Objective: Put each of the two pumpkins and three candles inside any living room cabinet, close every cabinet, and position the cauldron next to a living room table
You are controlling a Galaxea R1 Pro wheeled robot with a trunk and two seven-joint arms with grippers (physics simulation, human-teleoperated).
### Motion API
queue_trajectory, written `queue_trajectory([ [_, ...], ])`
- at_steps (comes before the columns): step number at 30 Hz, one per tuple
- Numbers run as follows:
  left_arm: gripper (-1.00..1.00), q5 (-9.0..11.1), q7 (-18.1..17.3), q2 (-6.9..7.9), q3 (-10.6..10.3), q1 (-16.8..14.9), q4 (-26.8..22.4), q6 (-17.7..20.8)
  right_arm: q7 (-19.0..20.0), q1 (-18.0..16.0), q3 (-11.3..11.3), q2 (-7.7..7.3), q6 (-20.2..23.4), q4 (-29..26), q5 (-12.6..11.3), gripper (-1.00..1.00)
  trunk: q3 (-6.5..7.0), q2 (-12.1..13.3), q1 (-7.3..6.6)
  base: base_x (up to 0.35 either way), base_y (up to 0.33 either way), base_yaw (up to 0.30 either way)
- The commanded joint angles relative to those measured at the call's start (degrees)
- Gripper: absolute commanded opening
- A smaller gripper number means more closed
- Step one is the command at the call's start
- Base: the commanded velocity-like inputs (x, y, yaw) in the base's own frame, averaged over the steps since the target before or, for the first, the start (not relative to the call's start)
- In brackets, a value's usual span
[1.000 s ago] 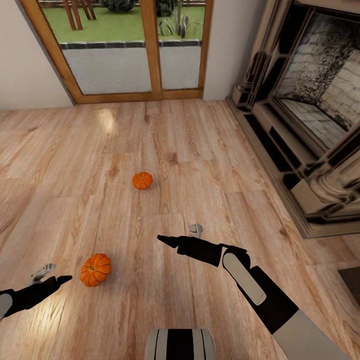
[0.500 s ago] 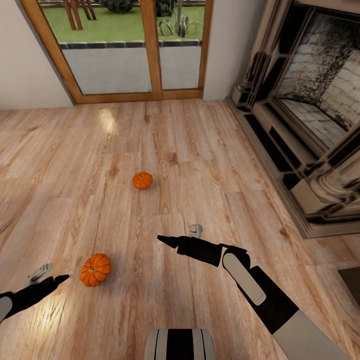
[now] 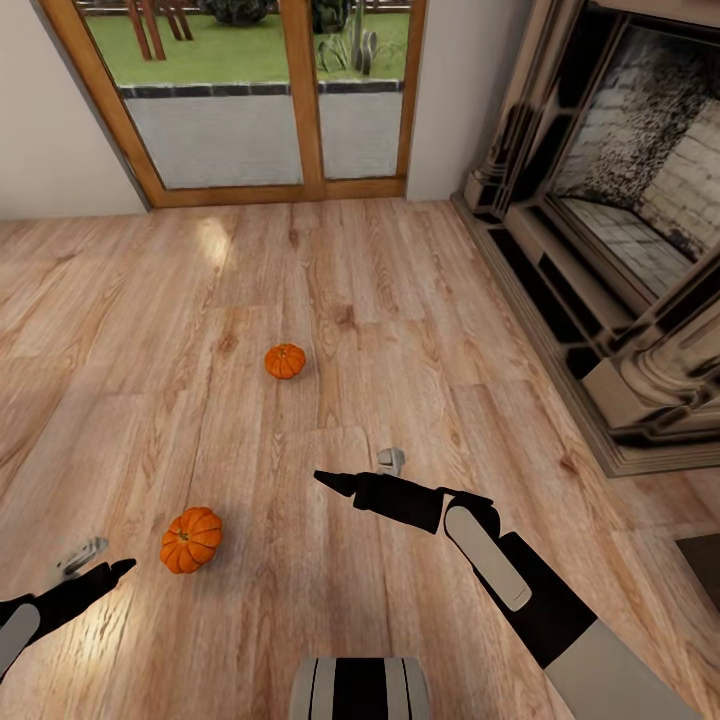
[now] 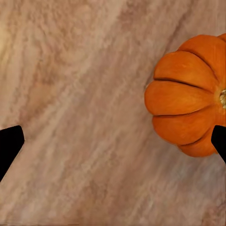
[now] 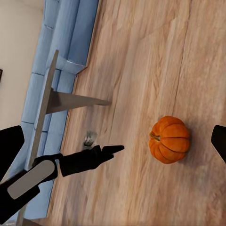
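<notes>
Two orange pumpkins lie on the wooden floor. The near pumpkin (image 3: pixel 191 539) (image 4: pixel 187 95) (image 5: pixel 170 139) sits just right of my left gripper (image 3: pixel 106 561) (image 4: pixel 113 143), which hangs open low over the floor, one fingertip beside the pumpkin and not touching it. The far pumpkin (image 3: pixel 285 361) lies ahead, beyond my right gripper (image 3: pixel 356 469) (image 5: pixel 113 143), which is open and empty above bare floor. In the right wrist view the grey table (image 5: pixel 70 100) stands behind my left arm (image 5: pixel 80 161). The candles, cabinet and cauldron are out of view.
A stone fireplace (image 3: pixel 620 250) with a raised hearth runs along the right. Wood-framed glass doors (image 3: pixel 250 110) close the far wall. A blue sofa (image 5: pixel 63 42) stands behind the table. Open floor lies between the pumpkins.
My left gripper has drawn back slightly toward me, away from the near pumpkin. The right arm and both pumpkins have stayed put.
</notes>
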Motion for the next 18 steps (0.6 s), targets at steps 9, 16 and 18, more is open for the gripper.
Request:
queue_trajectory([
  [9,1.00,-4.7,2.3,-2.15,0.1,-3.9,7.2,0.3,-0.1,-0.1,0.1,0.07,0.2,0.0,-0.2,1.00,-0.03,0.0,-0.01,0.000,0.000,0.000],
  [16,1.00,-5.1,2.4,-2.39,0.0,-4.9,8.0,0.4,-0.1,0.0,0.1,0.21,0.2,0.0,-0.2,1.00,-0.03,0.0,-0.01,0.000,0.000,0.000],
  [18,1.00,-5.2,2.4,-2.39,0.0,-5.6,9.7,0.4,-0.1,0.0,0.1,0.22,0.2,0.0,-0.2,1.00,-0.03,0.0,-0.01,0.000,0.000,0.000],
])
